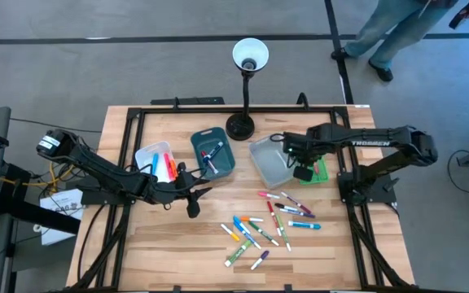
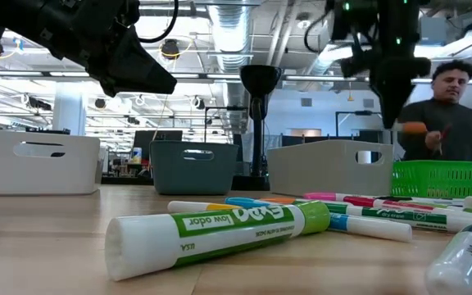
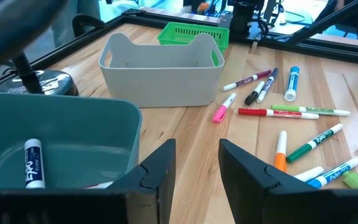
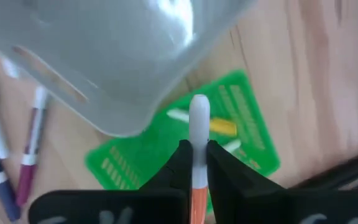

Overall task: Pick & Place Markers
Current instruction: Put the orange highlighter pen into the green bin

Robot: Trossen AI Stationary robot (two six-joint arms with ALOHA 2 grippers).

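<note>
the right gripper (image 1: pixel 303 169) hangs above the green slotted plastic basket (image 1: pixel 319 172) at the right side of the wooden table (image 1: pixel 177 252), its two dark fingers (image 4: pixel 182 163) clenched on an orange marker with a white cap (image 4: pixel 198 134) that points down toward the basket. in the right wrist view a couple of markers already lie inside the basket, one of them yellow. the pale grey plastic bin (image 1: pixel 269 158) sits just beside the basket on its left, and its rounded corner crowds into that view close to the held marker.

the left gripper (image 1: pixel 192 198) hovers over bare wood in front of the teal plastic bin (image 1: pixel 212 152), near its front edge, with its fingers (image 3: pixel 158 172) spread apart and nothing between them. a marker with a white label lies in the teal bin. to the left of it stands a white plastic bin (image 1: pixel 155 161) with orange and pink markers inside.

the loose markers (image 1: pixel 267 228) lie scattered on the table in front of the grey bin, well apart from both grippers: pink, red, green, blue, cyan, orange, purple and white ones, some touching or crossing. in the low view a green-labelled white marker (image 2: pixel 220 231) lies nearest the camera.

a black desk lamp with a white shade (image 1: pixel 247 85) stands behind the bins, between the teal and grey ones. beyond the table a person (image 2: pixel 449 115) shows in the room.
</note>
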